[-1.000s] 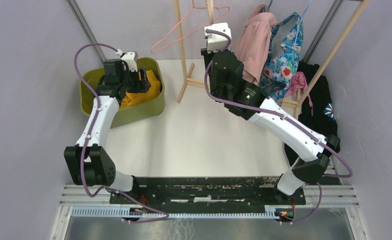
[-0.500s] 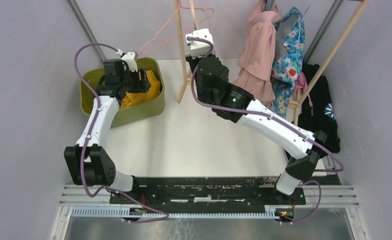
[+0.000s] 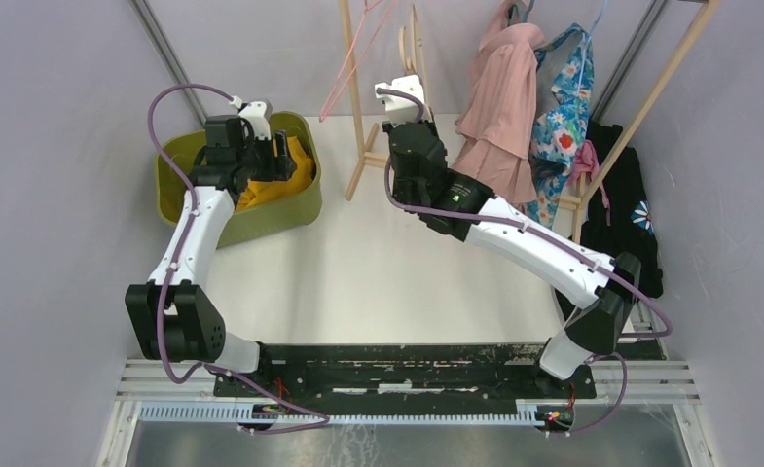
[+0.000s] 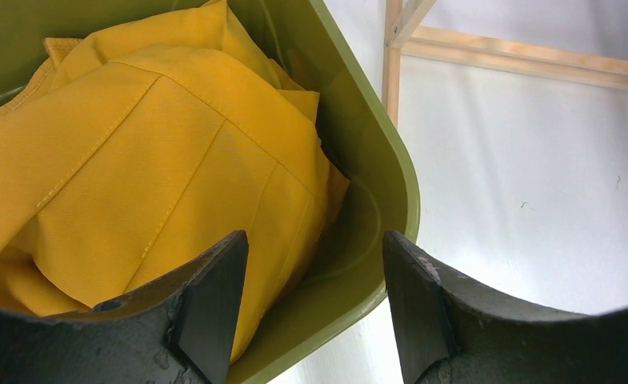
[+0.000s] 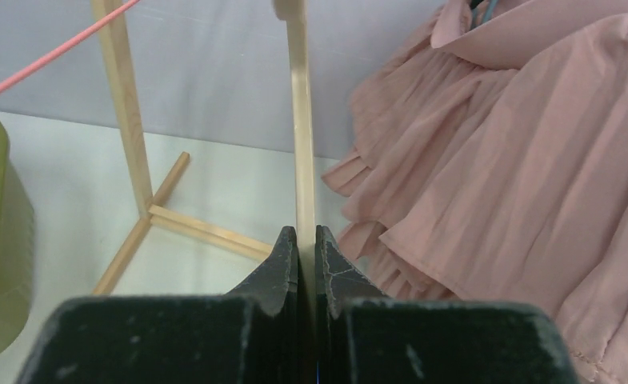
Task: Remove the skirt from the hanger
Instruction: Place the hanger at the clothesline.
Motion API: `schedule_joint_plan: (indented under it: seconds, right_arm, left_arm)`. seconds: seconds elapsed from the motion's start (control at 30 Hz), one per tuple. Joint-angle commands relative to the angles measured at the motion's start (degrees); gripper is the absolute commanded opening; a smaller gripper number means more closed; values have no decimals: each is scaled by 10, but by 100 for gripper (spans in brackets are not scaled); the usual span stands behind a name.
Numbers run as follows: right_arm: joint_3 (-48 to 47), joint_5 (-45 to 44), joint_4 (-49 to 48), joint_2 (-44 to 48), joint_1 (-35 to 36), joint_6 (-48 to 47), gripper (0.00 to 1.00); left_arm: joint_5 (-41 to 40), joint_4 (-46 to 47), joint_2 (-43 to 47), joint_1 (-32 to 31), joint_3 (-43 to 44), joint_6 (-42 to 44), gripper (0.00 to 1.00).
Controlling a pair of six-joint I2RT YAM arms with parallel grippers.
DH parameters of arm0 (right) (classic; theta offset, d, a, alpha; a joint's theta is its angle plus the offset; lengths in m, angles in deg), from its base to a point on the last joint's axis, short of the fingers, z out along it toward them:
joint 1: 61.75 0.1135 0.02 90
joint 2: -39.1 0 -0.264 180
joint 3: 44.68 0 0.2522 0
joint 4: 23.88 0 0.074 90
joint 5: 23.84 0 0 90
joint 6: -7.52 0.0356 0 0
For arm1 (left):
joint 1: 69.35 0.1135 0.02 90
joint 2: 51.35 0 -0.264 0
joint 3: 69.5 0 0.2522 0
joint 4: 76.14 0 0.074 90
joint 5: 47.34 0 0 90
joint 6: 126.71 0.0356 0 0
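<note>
The right gripper (image 5: 307, 237) has come down beside the pink garment (image 3: 499, 102), clenched on a wooden hanger (image 5: 298, 120). The left gripper (image 4: 313, 250) hangs released above the yellow skirt (image 4: 134, 160), which lies in the green bin (image 4: 368, 136).

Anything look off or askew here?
The pink wire hanger hangs steeply tilted at the rack's left post, not level. Otherwise fine: yellow skirt bunched in the green bin, right gripper clamped on the bare wooden hanger.
</note>
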Motion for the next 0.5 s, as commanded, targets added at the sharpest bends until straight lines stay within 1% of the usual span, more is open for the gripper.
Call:
schedule_joint_plan:
  seconds: [0.0,0.17,0.37,0.47]
  right_arm:
    - [-5,-32,-28,49,-14,1,1]
    - [-24,-25,-48,24,-59,-14,1]
    - [-88,10,-50,-40,-122,-12,1]
    - [-131,26,-56,-78,-138,-28,1]
  left_arm:
    - [20,24,-3,-6,8,16,69]
    - [23,27,-8,-7,5,16,69]
    - [22,27,-8,-7,7,19,70]
    - [19,26,-9,-7,8,19,70]
